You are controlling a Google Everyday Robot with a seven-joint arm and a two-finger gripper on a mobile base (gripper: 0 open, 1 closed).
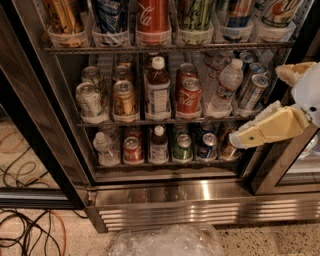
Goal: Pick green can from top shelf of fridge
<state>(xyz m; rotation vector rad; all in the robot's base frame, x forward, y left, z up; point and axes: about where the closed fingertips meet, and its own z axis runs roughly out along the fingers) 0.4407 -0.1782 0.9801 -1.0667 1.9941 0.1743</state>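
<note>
Green can shelved, tool at right, splayed, empty

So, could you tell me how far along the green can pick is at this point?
Done: the fridge appears open, shelves exposed. In hand: the gripper hangs at the right, level with the middle rack, open and empty. Left: nearly everything. The green can sits in its tub on the bottom shelf, so the gripper must descend, reach in, close on it and withdraw.
</note>
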